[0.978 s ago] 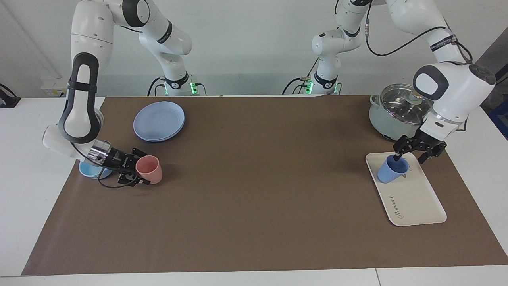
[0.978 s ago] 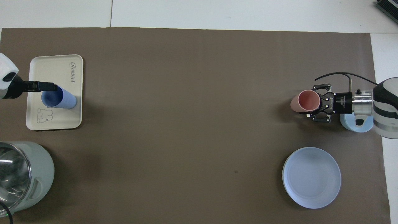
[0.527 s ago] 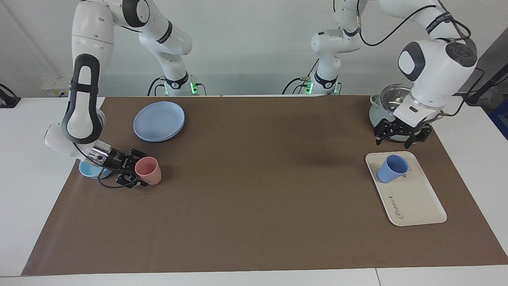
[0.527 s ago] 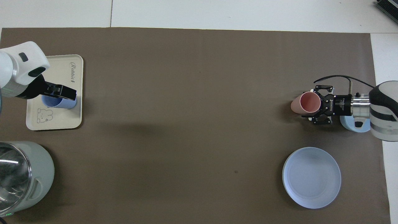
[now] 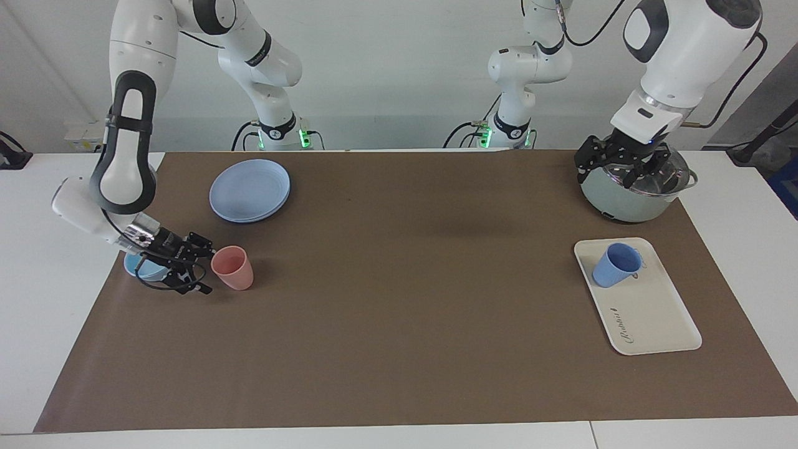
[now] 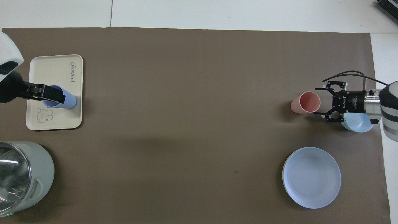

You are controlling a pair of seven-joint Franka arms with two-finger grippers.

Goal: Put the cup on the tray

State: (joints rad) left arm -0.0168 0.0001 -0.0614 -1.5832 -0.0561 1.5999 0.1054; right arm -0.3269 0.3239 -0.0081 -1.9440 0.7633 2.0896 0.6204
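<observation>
**Standing upright on the tray, cup free of both grippers**

The right gripper [image 5: 202, 267] was backing away low beside the pink cup [image 5: 233, 268], fingers wide and empty. At the left arm's end of the bench, the cup [image 5: 614, 265] stood on the tray [image 5: 654, 318]. The left gripper [image 5: 614, 171] hung high near the tray, fingers wide, empty.

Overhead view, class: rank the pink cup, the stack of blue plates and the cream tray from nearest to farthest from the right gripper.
1. Pink cup: on the mat right beside the open right gripper, at the right arm's end.
2. Stack of blue plates: same end, nearer to the robots than the cup.
3. Cream tray: at the left arm's end of the table.
</observation>
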